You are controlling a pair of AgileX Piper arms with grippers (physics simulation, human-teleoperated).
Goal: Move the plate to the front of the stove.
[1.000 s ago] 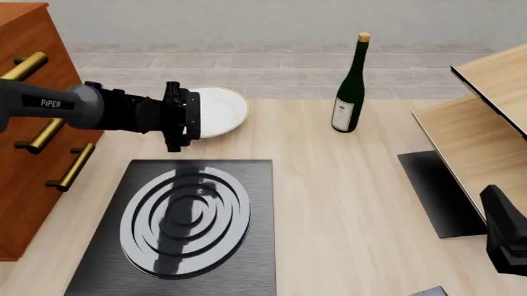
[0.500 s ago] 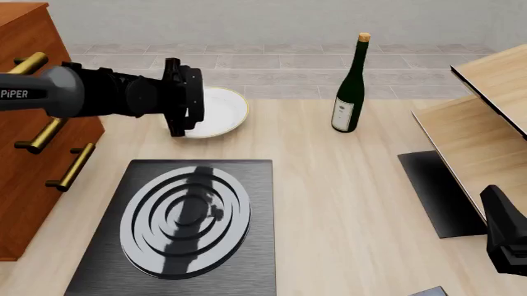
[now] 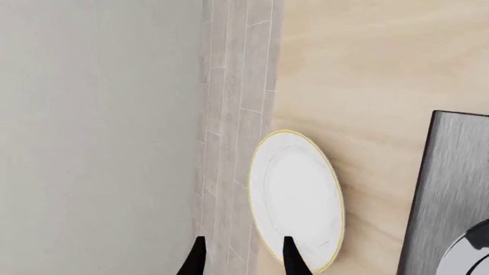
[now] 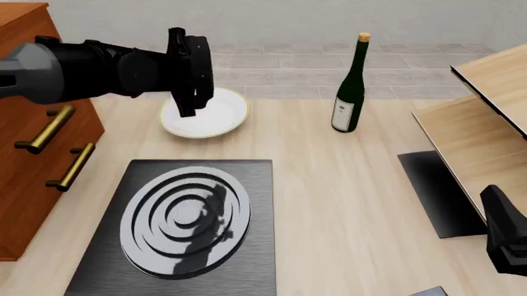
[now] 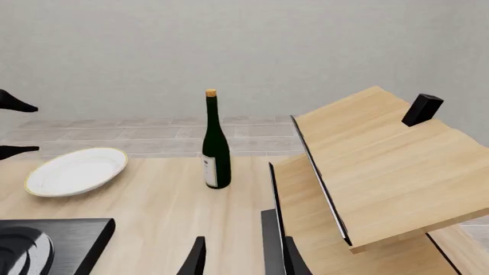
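Note:
The white, gold-rimmed plate (image 4: 216, 117) lies flat on the table just beyond the stove's (image 4: 189, 216) far edge. It also shows in the left wrist view as the plate (image 3: 298, 197) beside the stove (image 3: 450, 189), and in the right wrist view as the plate (image 5: 77, 171). My left gripper (image 4: 196, 73) hangs open above the plate's left part, apart from it, with nothing between its fingers (image 3: 292, 259). My right gripper (image 5: 243, 260) is open and empty low at the table's right. In the front view only part of the right arm shows.
A green wine bottle (image 4: 350, 86) stands right of the plate. A wooden cabinet (image 4: 33, 142) with gold handles lines the left side. A tilted wooden shelf (image 4: 485, 117) and a plain black mat (image 4: 436, 191) sit at the right.
My left gripper has risen and moved back and slightly right, uncovering more of the plate. The plate and the right arm have not moved.

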